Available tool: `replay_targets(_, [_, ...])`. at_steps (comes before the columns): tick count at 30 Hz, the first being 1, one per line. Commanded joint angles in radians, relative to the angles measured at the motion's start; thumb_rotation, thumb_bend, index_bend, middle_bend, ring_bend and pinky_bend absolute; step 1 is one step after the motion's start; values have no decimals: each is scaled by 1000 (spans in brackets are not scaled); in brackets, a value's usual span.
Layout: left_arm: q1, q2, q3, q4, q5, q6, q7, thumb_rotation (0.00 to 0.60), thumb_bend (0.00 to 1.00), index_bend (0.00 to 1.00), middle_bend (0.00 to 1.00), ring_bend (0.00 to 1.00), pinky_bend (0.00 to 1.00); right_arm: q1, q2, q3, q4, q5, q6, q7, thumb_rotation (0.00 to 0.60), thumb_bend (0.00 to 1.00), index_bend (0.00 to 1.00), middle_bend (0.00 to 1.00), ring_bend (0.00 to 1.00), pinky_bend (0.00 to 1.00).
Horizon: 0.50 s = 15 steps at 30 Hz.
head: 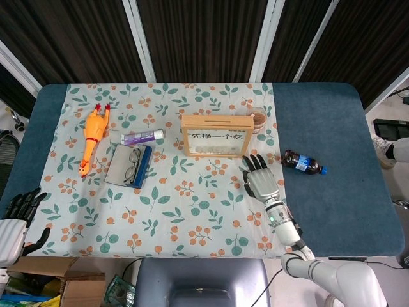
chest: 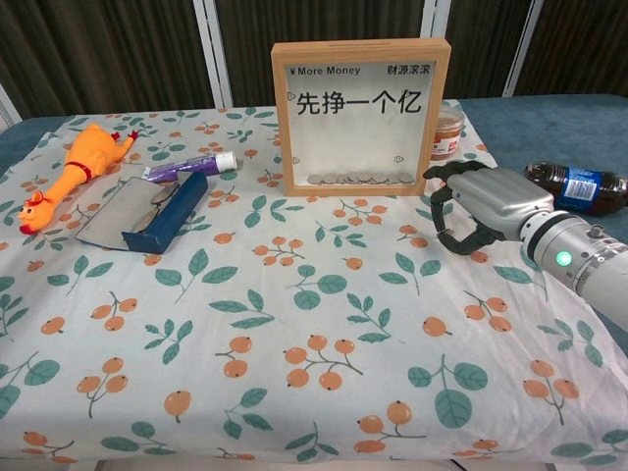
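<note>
Your left hand is parked off the near left corner of the table, fingers loosely apart, holding nothing, well away from everything. Your right hand hovers low over the floral cloth on the right side, palm down, fingers curled downward but apart, empty. Nearest thing is the wooden coin frame, standing upright just beyond and left of the hand; fingertips sit near its right bottom corner, apart from it as far as I can tell. Coins lie along the bottom inside. Risks from here: the frame looks tall and thin on its base, so a push from the curled fingers on that corner could tip it backward or swing it round, my guess. Behind its right edge is a small jar, partly hidden; a falling frame would probably hit it. The cola bottle lies on its side on the bare blue table right of your wrist, near; a forearm sweep could roll it toward the edge. Loose cloth may also bunch if fingertips drag. Far left, well apart: glasses on a blue case, purple tube, rubber chicken.
</note>
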Motion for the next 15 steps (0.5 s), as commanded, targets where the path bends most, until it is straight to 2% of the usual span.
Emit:
replay_targets(1, [0,0,0,0,0,0,0,600,409,0,0,0,0,0,0,2,-1,1,1,1,600,598,682,195,0,0])
replay_targets(8, [1,0,0,-1,1,2,-1,600,408,0,0,0,0,-7,22,6,-40,-12,40,19,600,609,694,206,0,0])
replay_targets(11, [0,1,-1,-1,0,1,-4,600,408,0,0,0,0,-20,59,2,-103,-39,97,21,600,610,700,210,0,0])
replay_targets(15, [1,1,0,-1,3,3,-4,600,408,0,0,0,0,-45,150,1,-260,-84,196,2,600,610,701,211,0,0])
